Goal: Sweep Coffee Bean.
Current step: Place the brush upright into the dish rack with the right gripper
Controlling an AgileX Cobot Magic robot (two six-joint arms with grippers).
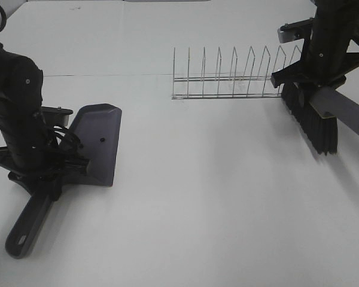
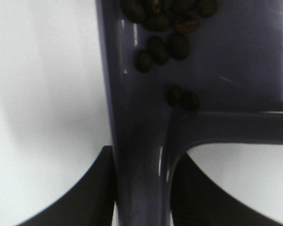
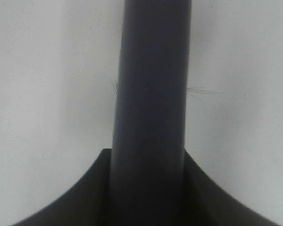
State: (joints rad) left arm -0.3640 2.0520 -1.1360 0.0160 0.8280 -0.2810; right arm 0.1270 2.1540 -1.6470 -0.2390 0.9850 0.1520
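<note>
Our left pincer [image 2: 142,200] is clamped on the dustpan handle [image 2: 140,155], one dark finger on either side of the stem. Just beyond that grip, where the handle widens into the dustpan [image 1: 97,142], lie the coffee beans [image 2: 161,33]. They are a loose dark cluster against the pan's rear wall, with two stragglers nearest the handle joint. So the beans sit straight ahead of the left pincer, along the dustpan's own long axis, which runs from the handle end through the grip to the lip. We see no beans on the white surface [image 1: 215,209] around the dustpan in the high view, though they are small enough to escape us there.

Our right pincer [image 3: 148,193] is closed on the brush handle [image 3: 151,70] in the same way. The brush [image 1: 316,122] hangs well apart from the dustpan, on the far side of the open surface, beside the end of the wire rack [image 1: 233,78]. We cannot tell whether its bristles touch the surface.

We judge the sweeping itself largely done. The load rides with the left arm, and whatever comes next depends on keeping the dustpan tipped back toward its handle. If the lip drops, the beans would roll away from the pincer and out.
</note>
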